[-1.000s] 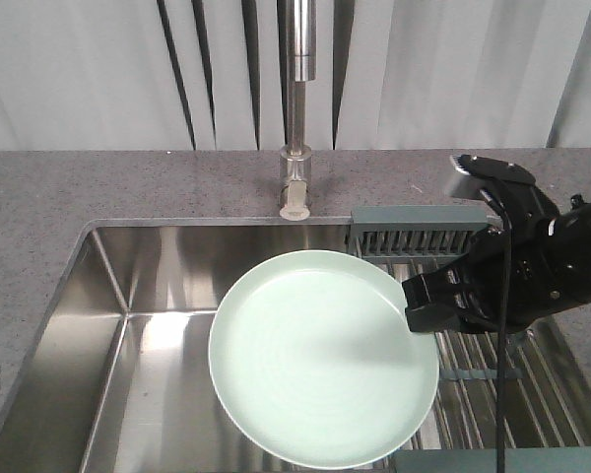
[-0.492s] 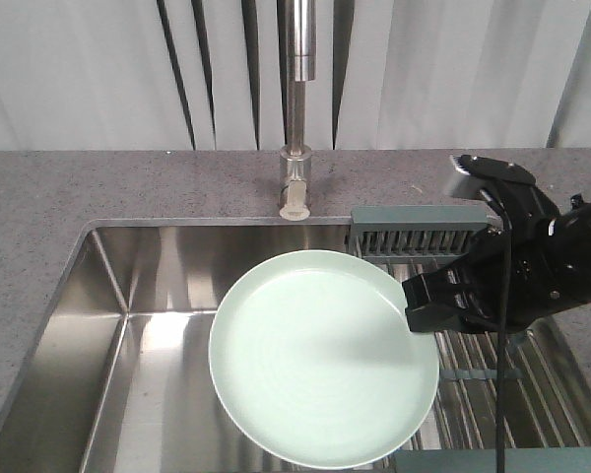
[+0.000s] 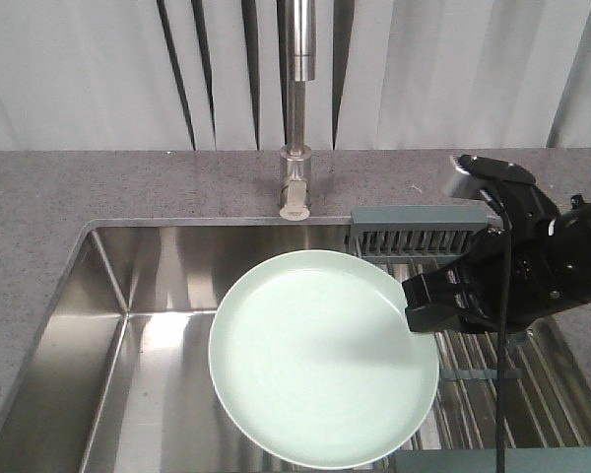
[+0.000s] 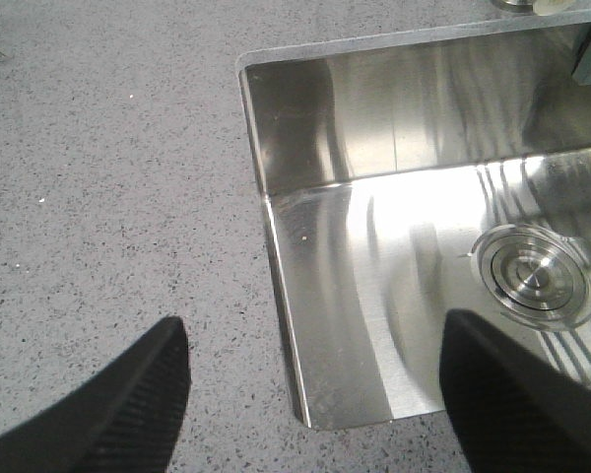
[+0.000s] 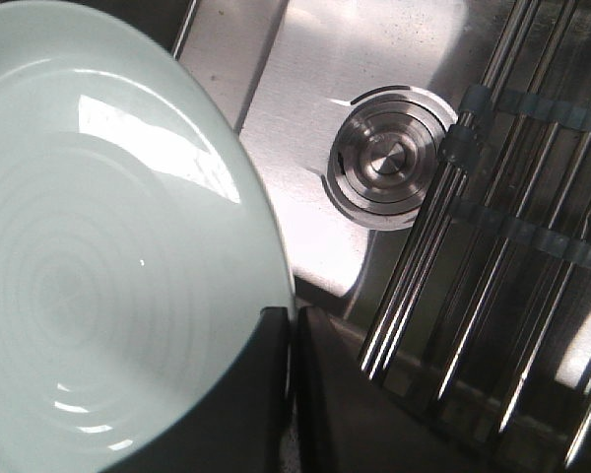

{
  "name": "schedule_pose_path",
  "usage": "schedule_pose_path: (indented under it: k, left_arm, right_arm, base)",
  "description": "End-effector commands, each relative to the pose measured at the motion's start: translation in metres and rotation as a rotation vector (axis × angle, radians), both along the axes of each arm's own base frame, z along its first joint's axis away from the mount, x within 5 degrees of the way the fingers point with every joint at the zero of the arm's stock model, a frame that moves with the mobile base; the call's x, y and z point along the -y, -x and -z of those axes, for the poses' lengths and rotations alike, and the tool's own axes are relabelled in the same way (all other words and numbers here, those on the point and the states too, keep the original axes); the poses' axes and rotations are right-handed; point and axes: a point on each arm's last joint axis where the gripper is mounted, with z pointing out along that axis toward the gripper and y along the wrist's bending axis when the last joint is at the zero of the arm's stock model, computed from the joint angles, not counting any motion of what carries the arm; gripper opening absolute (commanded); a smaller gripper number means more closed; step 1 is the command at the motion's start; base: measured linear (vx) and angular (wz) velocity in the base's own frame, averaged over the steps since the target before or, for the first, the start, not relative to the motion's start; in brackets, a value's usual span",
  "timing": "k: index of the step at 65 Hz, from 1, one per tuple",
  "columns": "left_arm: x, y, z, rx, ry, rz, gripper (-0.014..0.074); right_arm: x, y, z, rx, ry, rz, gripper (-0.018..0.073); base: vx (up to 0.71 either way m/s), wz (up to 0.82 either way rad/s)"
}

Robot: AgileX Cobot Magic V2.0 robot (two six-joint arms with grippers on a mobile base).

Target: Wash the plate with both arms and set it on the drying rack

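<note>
On my right arm [image 3: 561, 266] the jaws pinch the rim of the mint-green plate [image 3: 315, 365], held over the steel sink [image 3: 128, 296] beside the drying rack [image 3: 414, 235]; my left jaws gape wide and empty, fingertips [image 4: 128, 404] astride the sink's edge. No water runs from the faucet [image 3: 297, 59], so I judge washing and racking undone. Grey speckled surface [image 3: 79, 187], pale curtain [image 3: 79, 69] behind.

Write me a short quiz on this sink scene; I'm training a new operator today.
1. True or false: the right tool is shut on the rim of the plate.
2. Between the fingers of the left tool is: A a sponge; B the plate; C nothing.
3. Fill in: the plate is held over the ____, beside the rack.
Key: 1 true. 2 C. 3 sink.
</note>
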Motion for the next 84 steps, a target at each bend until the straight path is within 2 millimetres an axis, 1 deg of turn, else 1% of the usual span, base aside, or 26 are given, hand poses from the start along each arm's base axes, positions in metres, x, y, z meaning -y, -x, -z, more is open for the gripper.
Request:
schedule_pose_path:
  k: [1, 84]
  left_arm:
    - [0.0014, -0.0040, -0.0121, 0.078, 0.021, 0.005, 0.0496]
    - [0.0015, -0.0040, -0.0121, 0.078, 0.022, 0.006, 0.0496]
  right_arm:
    - [-0.0014, 0.0017, -0.0174, 0.070, -0.048, 0.010, -0.0001]
    - [-0.0011, -0.0008, -0.0184, 0.103, -0.047, 0.014, -0.0001]
  base:
    - [0.00, 0.00]
    - [0.00, 0.00]
